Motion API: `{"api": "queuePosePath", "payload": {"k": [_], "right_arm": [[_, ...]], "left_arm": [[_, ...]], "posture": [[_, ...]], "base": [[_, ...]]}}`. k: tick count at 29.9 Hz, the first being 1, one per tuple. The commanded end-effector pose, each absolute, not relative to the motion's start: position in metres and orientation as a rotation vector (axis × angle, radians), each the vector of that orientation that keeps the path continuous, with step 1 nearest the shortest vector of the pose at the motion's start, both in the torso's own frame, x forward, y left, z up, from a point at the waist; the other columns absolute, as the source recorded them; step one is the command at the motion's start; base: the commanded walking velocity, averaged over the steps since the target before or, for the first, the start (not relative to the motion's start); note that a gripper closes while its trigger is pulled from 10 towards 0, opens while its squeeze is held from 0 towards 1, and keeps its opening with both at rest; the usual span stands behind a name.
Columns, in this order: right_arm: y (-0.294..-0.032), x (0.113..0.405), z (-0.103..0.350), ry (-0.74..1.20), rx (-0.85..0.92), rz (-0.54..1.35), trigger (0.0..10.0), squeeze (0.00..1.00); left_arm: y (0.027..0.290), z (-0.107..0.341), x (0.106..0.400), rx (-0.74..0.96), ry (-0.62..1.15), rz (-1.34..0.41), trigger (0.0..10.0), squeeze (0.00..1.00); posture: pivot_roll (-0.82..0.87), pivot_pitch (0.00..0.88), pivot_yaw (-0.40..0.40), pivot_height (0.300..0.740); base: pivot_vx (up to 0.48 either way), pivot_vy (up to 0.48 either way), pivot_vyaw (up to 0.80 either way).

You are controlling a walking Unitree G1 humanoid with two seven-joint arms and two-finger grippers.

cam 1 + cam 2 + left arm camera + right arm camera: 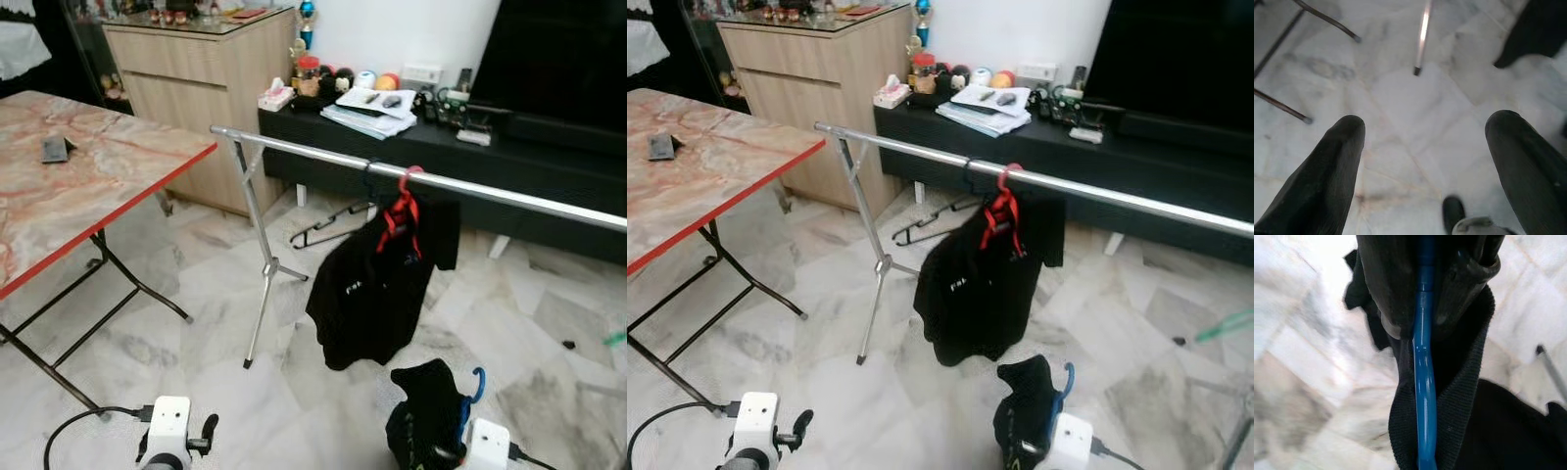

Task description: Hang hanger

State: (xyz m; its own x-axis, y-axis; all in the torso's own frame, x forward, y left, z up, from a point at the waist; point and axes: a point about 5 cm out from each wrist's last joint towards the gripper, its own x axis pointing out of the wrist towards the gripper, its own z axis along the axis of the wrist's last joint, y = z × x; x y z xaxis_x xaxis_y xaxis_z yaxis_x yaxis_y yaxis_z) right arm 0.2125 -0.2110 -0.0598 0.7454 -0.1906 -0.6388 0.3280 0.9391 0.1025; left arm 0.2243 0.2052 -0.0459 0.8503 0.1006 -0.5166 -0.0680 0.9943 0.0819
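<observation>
Blue hanger (1424, 382) with dark garment (426, 416) clamped lengthwise in right gripper (1422, 293), rail (509, 193) up and ahead of those fingers; left gripper (1425, 132) wide apart, empty, farther off.

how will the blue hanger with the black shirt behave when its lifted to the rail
The shirt is bunched below the right tool, so it will likely flop and sway. The blue hanger looks like smooth stiff plastic, so it may slip. Its hook seems free for the rail.
</observation>
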Motion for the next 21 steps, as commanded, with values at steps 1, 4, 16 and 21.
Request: {"api": "queuePosePath", "payload": {"k": [1,4,16,21], "right_arm": [[-0.2086,0.2144,-0.0589,0.660,0.229,-0.294,10.0,0.00],[-0.2075,0.2132,-0.0599,0.668,0.231,-0.293,10.0,0.00],[-0.2077,0.2139,-0.0591,0.659,0.221,-0.299,10.0,0.00],[-0.2078,0.2144,-0.0587,0.654,0.221,-0.300,10.0,0.00]], "left_arm": [[0.2110,-0.0463,0.2228,0.059,0.557,0.106,10.0,0.00],[0.2121,-0.0469,0.2223,0.059,0.565,0.109,10.0,0.00],[0.2138,-0.0436,0.2269,0.059,0.551,0.113,10.0,0.00],[0.2137,-0.0423,0.2286,0.057,0.544,0.114,10.0,0.00]], "posture": [[0.02,0.030,-0.001,0.740],[0.02,0.025,0.000,0.740],[0.02,0.042,0.001,0.740],[0.03,0.045,0.000,0.740]], "base": [[-0.277,0.000,0.00],[-0.279,0.000,-0.68],[-0.278,0.000,0.00],[-0.273,0.000,0.00]]}}
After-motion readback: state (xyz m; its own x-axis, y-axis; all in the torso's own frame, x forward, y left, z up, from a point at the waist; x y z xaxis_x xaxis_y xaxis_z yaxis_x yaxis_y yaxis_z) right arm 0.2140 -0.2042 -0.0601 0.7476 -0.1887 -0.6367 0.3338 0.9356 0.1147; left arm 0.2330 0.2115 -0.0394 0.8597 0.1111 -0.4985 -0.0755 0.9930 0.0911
